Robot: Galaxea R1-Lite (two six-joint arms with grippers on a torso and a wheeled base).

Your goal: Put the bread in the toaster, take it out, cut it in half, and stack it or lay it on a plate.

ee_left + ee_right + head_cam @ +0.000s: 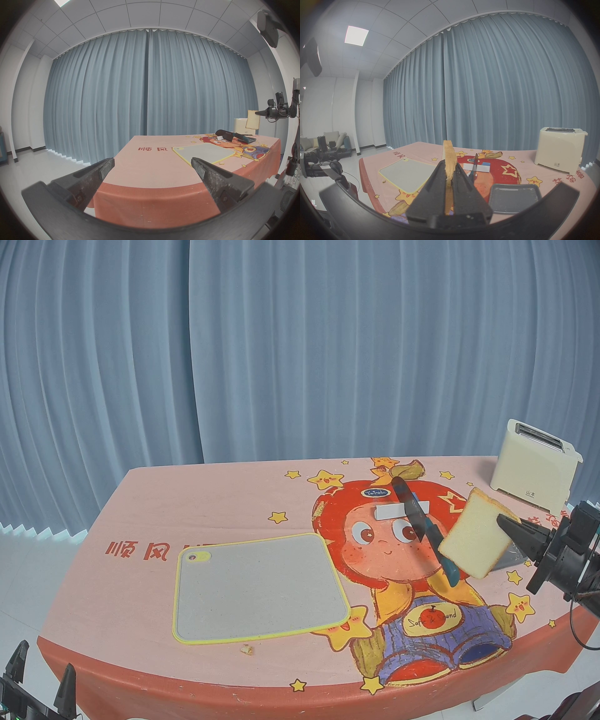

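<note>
In the head view the bread [476,535] is a pale square slice with a tan crust, held tilted in the air over the right part of the table [187,509], between the knife [420,521] and the toaster [535,468], with the grey tray [514,556] under it. The right gripper [505,522] pinches its right edge. The cutting board [259,587] lies bare, well apart to the left, with a crumb [248,650] by its near edge. The left gripper [45,657] sits low off the table's near left corner. In the left wrist view its fingers are spread wide with nothing between them, short of the table edge. In the right wrist view the slice stands edge-on and upright, with the fingers closed tight against both faces.
</note>
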